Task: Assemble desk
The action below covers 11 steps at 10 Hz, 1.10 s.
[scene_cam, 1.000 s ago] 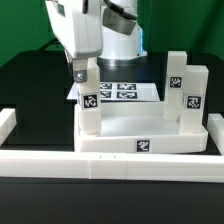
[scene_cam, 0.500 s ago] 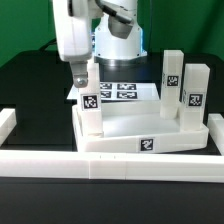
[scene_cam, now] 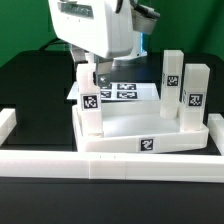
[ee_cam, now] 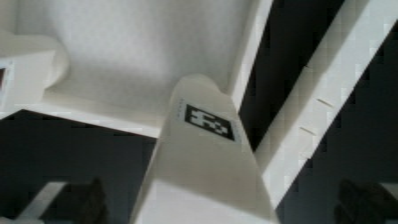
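**Occlusions and cut-offs at this moment**

Exterior view: the gripper (scene_cam: 91, 73) hangs over the near-left leg (scene_cam: 89, 108); its fingertips merge with the leg's top, so contact cannot be judged. The arm is cut off by the upper edge. The marker board (scene_cam: 122, 92) at the table's far side is partly hidden behind the leg and the gripper. The desk top (scene_cam: 140, 132) has its front lower edge concealed by the border rail (scene_cam: 110, 162). Tag patterns are too small to read.

Wrist view: the leg (ee_cam: 199, 160) runs out of frame, blurred; the dark fingers (ee_cam: 63, 200) are cropped.
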Available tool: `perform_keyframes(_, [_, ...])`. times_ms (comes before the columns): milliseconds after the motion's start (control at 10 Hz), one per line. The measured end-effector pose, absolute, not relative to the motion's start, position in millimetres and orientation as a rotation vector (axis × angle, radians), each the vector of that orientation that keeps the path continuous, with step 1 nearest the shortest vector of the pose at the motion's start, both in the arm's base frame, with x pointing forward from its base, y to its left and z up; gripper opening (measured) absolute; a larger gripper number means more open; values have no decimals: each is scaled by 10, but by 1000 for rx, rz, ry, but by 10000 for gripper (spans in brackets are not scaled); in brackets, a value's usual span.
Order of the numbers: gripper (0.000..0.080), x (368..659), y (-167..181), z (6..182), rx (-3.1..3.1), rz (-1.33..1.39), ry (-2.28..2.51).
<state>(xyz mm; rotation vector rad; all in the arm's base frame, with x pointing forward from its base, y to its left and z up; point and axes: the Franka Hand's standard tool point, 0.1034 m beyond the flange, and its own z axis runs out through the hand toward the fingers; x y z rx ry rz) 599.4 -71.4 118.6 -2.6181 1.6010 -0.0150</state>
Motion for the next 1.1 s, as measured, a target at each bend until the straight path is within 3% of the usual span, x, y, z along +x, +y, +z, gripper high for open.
perform_keyframes(1100, [649,5983,-723,1176,-3073,-47,419])
